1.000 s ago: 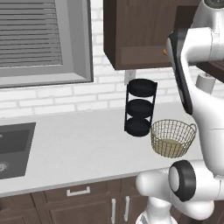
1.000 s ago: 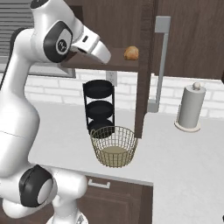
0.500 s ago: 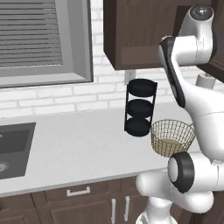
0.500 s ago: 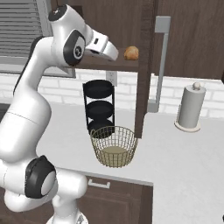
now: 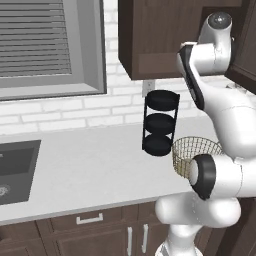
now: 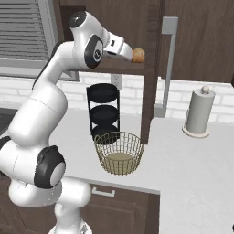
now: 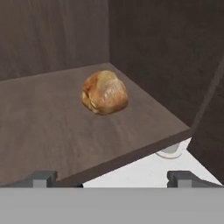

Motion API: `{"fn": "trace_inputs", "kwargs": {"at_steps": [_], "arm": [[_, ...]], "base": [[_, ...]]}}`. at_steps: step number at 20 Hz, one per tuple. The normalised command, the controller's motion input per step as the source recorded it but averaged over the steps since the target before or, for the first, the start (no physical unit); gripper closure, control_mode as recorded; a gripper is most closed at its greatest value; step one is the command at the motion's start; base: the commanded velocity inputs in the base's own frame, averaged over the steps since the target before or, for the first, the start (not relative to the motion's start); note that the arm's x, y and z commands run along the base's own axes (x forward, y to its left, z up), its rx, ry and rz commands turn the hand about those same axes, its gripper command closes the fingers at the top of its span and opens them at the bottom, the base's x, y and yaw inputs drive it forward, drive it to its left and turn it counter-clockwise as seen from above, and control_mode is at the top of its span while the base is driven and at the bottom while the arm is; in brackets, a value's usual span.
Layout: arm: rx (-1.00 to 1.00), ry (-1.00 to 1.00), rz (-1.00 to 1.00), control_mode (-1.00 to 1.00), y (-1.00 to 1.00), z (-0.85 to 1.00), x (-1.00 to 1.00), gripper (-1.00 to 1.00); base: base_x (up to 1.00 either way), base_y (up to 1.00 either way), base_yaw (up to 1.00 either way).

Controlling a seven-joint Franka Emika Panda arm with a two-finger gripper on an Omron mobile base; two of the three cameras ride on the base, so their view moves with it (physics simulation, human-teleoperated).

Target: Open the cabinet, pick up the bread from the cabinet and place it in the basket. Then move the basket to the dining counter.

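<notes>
One dark wooden cabinet (image 6: pixel 151 27) stands open above the grey counter (image 5: pixel 90 165), its door swung out. Below sits the wire basket (image 6: pixel 119 152). Inside, on the cabinet's bottom shelf, lies the bread (image 7: pixel 105 92). The gripper (image 7: pixel 112 177) is released, fingertips wide, short of the loaf. Best to advance level, straddle the bread, then close gently.

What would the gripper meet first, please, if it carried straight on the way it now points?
Most likely the cabinet shelf, short of the bread lying ahead of the gripper, a little left of centre between the open jaws. Depth is hard to judge.
</notes>
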Motion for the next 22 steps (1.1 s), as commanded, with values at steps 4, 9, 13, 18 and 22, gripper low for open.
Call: {"fn": "trace_inputs", "kwargs": {"at_steps": [4, 9, 13, 18, 22], "arm": [[-0.02, 0.08, 0.0, -1.0, -0.33, 0.1, 0.6, -1.0], [0.0, 0.07, 0.02, -1.0, -0.37, 0.0, 0.53, -1.0], [0.0, 0.01, 0.04, -1.0, -0.06, -0.04, 0.36, -1.0], [0.0, 0.0, 0.03, -1.0, 0.0, -0.14, 0.37, -1.0], [0.0, 0.0, 0.01, -1.0, -0.03, -0.23, 0.36, -1.0]], "base": [[0.0, 0.0, 0.0], [0.0, 0.0, 0.0], [0.0, 0.0, 0.0], [0.0, 0.0, 0.0], [0.0, 0.0, 0.0]]}}
